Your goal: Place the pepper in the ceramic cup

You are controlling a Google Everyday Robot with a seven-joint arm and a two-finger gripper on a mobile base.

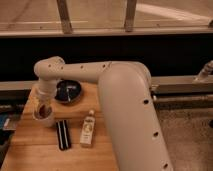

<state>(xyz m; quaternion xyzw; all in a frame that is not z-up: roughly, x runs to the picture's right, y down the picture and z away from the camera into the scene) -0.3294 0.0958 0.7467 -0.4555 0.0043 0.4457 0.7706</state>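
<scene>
Hovering over ceramic cup (43,114), pincer (44,102); dark pepper (44,109) inside.

A pale wooden table (35,145), its grain smooth and lightly varnished, carries a glossy black bowl (67,91), a matt black ridged bar (63,134) and a white plastic-looking bottle (88,129) with a paper label. The robot's arm (120,95) wears a smooth, matt cream shell. Its hand (44,106) hangs at the glazed whitish ceramic cup (42,117), a dark red-brown pepper (44,109) showing inside.
</scene>
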